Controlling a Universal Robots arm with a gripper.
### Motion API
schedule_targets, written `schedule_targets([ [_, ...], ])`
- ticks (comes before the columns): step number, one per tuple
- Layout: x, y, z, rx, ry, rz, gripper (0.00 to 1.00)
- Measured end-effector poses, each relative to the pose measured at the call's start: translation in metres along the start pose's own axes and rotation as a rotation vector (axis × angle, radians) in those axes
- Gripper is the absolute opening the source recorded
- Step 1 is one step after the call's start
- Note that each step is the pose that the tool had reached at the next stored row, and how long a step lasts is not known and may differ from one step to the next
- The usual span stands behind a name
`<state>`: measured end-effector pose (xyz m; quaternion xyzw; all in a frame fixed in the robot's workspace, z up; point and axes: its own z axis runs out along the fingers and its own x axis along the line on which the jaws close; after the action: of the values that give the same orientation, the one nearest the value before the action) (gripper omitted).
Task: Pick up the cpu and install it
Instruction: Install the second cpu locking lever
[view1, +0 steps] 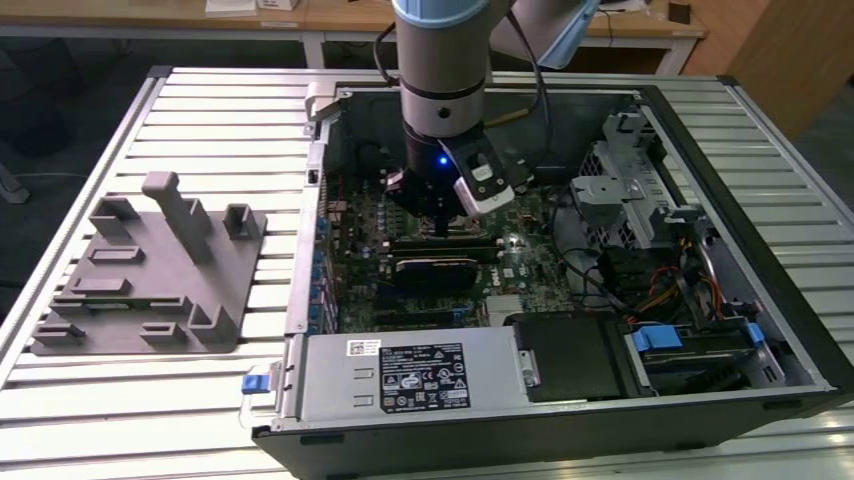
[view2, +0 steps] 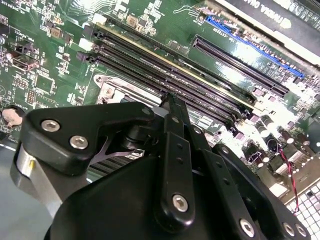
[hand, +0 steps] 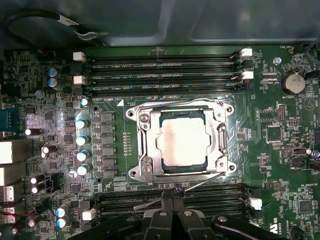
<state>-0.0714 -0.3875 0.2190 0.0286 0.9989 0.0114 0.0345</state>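
Note:
The cpu (hand: 182, 141), a small square chip with a pale silver top, lies flat inside the metal socket frame (hand: 226, 142) on the green motherboard (hand: 280, 165) in the first wrist view. My gripper (hand: 172, 196) hovers just beside the socket, over the memory slots, with its black fingers (view2: 171, 131) pressed together and nothing between them. A thin metal socket lever (hand: 205, 182) runs slantwise past the fingertips; whether it touches them I cannot tell. In the exterior view the gripper (view1: 441, 226) reaches down into the open computer case (view1: 320, 130).
A grey plastic tray (view1: 147, 285) with upright pegs sits on the slatted table at the exterior view's left. Inside the case are a power supply (view1: 407, 375), drive cages (view1: 627, 190), cables and a black card (view1: 434, 268). Capacitors (hand: 82, 141) stand beside the socket.

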Motion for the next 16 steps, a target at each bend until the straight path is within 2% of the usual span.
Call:
schedule_targets([
  [9, 0.0022, -0.0030, 0.0030, -0.0151, 0.0008, 0.001, 0.11],
  [16, 0.0087, -0.0049, 0.0068, -0.0451, 0.0026, 0.003, 0.11],
])
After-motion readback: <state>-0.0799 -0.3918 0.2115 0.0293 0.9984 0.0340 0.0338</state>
